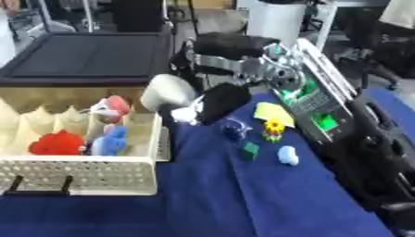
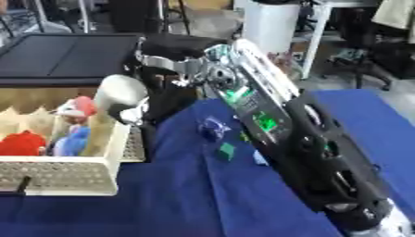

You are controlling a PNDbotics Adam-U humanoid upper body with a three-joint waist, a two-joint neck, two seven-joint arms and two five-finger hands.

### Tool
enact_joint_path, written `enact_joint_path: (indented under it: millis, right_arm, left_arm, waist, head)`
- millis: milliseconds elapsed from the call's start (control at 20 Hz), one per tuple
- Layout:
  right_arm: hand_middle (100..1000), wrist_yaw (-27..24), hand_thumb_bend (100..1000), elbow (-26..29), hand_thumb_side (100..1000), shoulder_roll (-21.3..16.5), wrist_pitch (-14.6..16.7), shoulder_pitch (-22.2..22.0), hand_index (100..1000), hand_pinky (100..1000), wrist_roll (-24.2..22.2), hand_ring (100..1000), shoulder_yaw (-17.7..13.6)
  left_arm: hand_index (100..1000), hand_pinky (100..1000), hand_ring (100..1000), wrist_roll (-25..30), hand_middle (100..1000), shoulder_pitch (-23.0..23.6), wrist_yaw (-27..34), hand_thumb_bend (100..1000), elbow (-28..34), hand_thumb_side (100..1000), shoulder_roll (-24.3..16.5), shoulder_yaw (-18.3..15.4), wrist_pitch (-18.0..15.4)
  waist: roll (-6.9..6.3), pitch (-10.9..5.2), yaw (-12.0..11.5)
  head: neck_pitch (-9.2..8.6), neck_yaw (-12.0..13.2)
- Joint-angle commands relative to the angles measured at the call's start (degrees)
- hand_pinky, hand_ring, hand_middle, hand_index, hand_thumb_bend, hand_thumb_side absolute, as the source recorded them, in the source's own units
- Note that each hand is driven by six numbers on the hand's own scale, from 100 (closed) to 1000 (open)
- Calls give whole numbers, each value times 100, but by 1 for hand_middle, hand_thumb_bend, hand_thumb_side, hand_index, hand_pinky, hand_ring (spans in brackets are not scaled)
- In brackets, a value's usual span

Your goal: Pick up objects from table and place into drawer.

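Observation:
My right arm reaches in from the right, and its black hand (image 1: 220, 101) is at the drawer's right wall. It is shut on a pale grey-white rounded thing (image 1: 168, 91), held just above that wall, with a small white bit showing below. The open cream drawer (image 1: 81, 175) holds a red toy (image 1: 58, 142), a blue toy (image 1: 111, 141) and a white-and-red figure (image 1: 112, 107). On the blue cloth lie a yellow flat piece (image 1: 274, 111), a yellow flower toy (image 1: 274, 128), a clear blue thing (image 1: 234, 128), a small green block (image 1: 250, 150) and a light blue piece (image 1: 288, 155).
The drawer has a perforated front with a black handle (image 1: 39, 186). A dark flat surface (image 1: 89, 55) sits above it. My right forearm (image 2: 324, 162) crosses the right side of the table and hides the cloth there. Chairs and a white bin stand behind.

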State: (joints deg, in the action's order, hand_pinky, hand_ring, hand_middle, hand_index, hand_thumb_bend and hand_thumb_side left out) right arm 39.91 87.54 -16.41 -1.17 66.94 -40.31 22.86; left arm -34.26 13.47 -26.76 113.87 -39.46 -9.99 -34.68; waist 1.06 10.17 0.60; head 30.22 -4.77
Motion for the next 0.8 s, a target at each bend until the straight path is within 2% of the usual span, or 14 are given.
enact_joint_path:
  millis: [50,550,800]
  right_arm:
    - [338,125,233,-261,646,192,-25,311,599,708,137,732,-147]
    - [335,737,217,-1538,667,916,-65,768,597,692,752,715,-508]
    - [388,868,244,-2030,704,1151,69,836,649,701,882,736,-602]
  left_arm:
    - [937,795,886,-1771,830,-53,30,495,72,1000,-235,-8,-1729]
    - [936,795,887,-1771,831,-137,53,498,72,1000,-260,72,-1729]
    - [936,795,888,-1771,832,-175,21,499,72,1000,-252,115,-1729]
  waist:
    - [-5,-81,-44]
    - [59,-56,-242]
    - [48,-8,-332]
  head:
    - [29,-57]
    - [-24,-226]
    - [-41,-290]
